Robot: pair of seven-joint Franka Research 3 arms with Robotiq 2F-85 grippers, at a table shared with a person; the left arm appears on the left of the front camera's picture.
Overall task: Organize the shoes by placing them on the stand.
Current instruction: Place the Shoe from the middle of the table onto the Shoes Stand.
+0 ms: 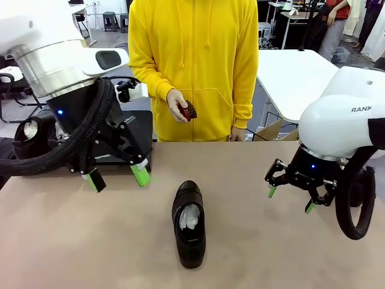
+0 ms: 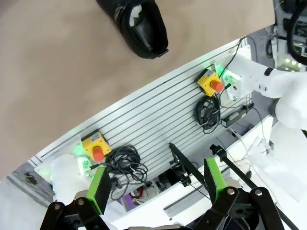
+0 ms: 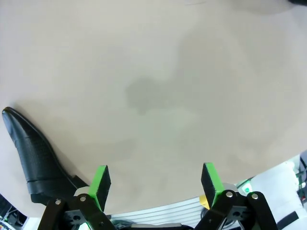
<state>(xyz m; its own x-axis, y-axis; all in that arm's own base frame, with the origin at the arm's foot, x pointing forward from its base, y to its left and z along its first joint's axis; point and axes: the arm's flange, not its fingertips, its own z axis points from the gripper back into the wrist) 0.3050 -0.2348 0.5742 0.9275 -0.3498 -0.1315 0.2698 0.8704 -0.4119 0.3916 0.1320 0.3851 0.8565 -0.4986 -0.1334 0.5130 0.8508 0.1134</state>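
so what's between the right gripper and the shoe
Nothing but bare table, seen in the front view, between the open right gripper and the shoe.

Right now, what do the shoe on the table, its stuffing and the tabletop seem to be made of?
Shoe: black leather or an imitation, glossy; light glints off its upper. Stuffing: white crumpled paper, judging by its creases. Tabletop: beige, matte, no glare; laminate or a covering sheet, cannot tell.

The left arm [image 1: 51, 57] is white with a thick black ribbed hose [image 1: 57, 161]; the right arm [image 1: 343, 123] is white. Black jaws carry green pads [image 1: 141, 176]. The person [image 1: 195, 72] wears a yellow hoodie [image 1: 210, 36].
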